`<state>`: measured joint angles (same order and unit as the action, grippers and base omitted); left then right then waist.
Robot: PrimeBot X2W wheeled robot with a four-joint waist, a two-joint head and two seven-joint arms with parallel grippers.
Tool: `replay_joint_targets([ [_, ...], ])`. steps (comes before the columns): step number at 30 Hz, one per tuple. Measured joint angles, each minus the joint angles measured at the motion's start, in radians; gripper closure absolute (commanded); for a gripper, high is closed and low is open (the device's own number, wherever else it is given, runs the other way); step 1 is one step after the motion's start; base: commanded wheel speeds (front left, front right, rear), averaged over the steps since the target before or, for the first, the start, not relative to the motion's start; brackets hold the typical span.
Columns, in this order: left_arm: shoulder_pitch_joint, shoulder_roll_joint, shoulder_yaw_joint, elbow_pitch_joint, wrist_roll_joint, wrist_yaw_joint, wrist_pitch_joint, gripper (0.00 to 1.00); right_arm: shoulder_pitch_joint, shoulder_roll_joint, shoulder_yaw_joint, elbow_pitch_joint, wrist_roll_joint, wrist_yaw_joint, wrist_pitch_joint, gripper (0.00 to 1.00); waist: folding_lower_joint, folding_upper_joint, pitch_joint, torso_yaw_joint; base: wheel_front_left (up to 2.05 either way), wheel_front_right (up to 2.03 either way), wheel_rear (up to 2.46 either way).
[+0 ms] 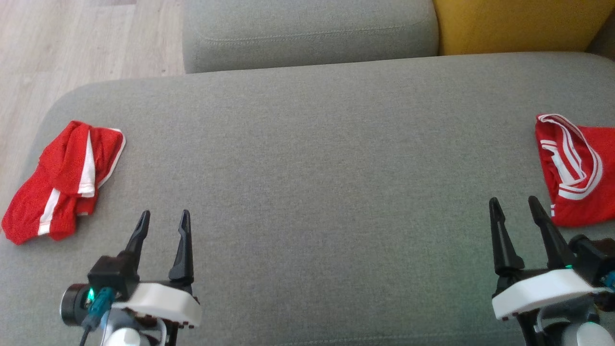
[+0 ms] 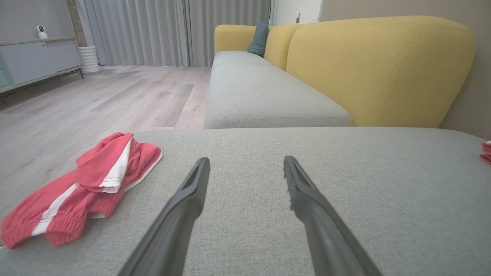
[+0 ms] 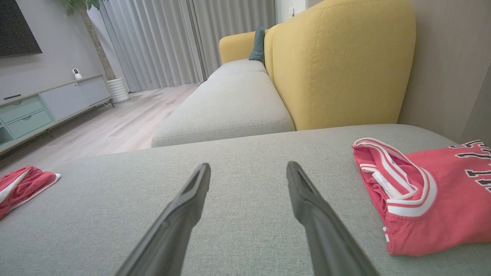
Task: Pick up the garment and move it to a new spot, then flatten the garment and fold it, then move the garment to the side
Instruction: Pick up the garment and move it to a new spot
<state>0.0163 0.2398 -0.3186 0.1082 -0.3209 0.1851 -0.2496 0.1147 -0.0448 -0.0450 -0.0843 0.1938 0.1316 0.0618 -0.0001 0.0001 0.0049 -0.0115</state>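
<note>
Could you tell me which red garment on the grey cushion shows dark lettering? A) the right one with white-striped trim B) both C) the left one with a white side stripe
A: the red garment with white-striped trim bears dark letters in the right wrist view.

Shorts (image 1: pixel 62 180) lie far L on cushion (image 1: pixel 312 192), jersey (image 1: pixel 576 178) far R.

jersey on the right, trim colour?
White stripes on the red jersey; right wrist view shows it best.
</note>
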Motion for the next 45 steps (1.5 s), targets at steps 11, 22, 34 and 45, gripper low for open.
replay_joint_targets([
  [11, -0.001, 0.000, -0.014, 0.010, 0.000, 0.001, 0.000, 0.00, 0.000, 0.000, 0.000, 0.000, -0.009, 0.000, 0.002, 0.00, 0.0000, 0.0000, 0.003, 0.005, 0.00, 0.00, 0.00],
  [22, -0.036, -0.002, -0.022, 0.011, 0.003, 0.001, 0.000, 0.00, 0.000, 0.000, -0.021, -0.014, -0.012, 0.000, 0.009, 0.00, 0.0000, 0.0000, 0.024, 0.076, 0.00, 0.00, 0.00],
  [34, -0.065, -0.013, 0.013, 0.009, 0.004, -0.011, 0.000, 0.00, -0.003, 0.000, -0.016, -0.062, -0.032, 0.000, 0.037, 0.00, 0.0001, 0.0000, 0.048, 0.263, 0.00, 0.00, 0.00],
  [45, -0.091, -0.062, 0.039, -0.003, 0.040, -0.063, 0.000, 0.00, -0.008, 0.001, -0.017, -0.072, -0.046, 0.000, 0.053, 0.00, 0.0001, 0.0000, 0.059, 0.415, 0.00, 0.00, 0.00],
])
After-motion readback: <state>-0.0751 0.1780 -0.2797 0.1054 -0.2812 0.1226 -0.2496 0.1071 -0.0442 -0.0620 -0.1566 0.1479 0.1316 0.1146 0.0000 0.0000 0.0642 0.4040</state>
